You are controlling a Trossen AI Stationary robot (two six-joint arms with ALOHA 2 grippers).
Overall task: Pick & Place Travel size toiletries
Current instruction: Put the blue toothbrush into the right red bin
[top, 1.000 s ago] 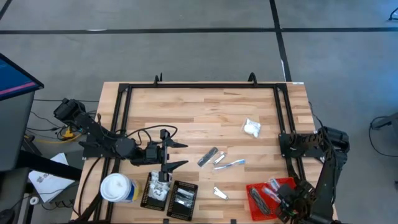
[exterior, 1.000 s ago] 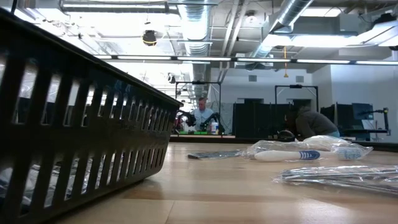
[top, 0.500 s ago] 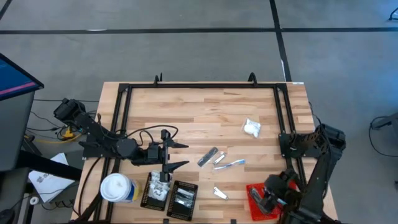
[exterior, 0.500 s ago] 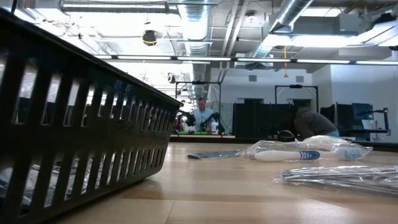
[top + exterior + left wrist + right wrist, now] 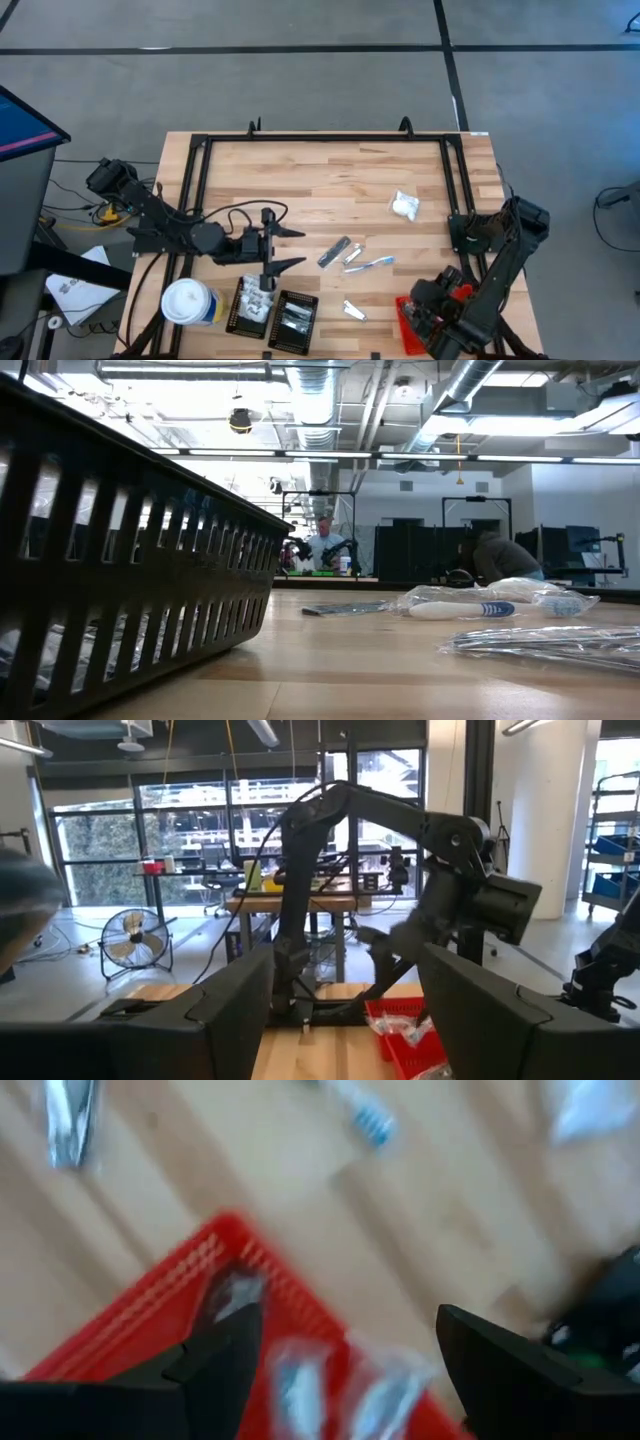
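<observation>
The travel-size toiletries are scattered over the pale wooden table (image 5: 330, 190). A white puffy packet (image 5: 404, 206) lies alone toward the right rail. Near the middle, a silvery sachet (image 5: 334, 251) sits just beside a blue-and-white toothbrush stick in clear wrap (image 5: 371, 263), and a smaller silvery sachet (image 5: 353, 311) lies apart, closer to the table's front edge. In the low view the wrapped toothbrush (image 5: 470, 609) lies across the wood, with a flat silvery packet (image 5: 545, 643) nearer the camera.

More small items rest in containers. A red ribbed plastic tray (image 5: 412, 322) at the front right holds several pieces, seen blurred in the right wrist view inside the tray (image 5: 160, 1330). Two black ribbed rectangular trays sit at the front left: one (image 5: 250, 306) with pale packets, the other (image 5: 293, 322) with silvery ones.

The right hand (image 5: 428, 306) hangs over the red tray with its fingers (image 5: 225, 1355) spread and nothing between them. The left hand (image 5: 282, 248) is above the first black tray, fingers (image 5: 230, 1005) also spread and empty.

A large round canister with a white lid (image 5: 188, 302) stands left of the black trays.
</observation>
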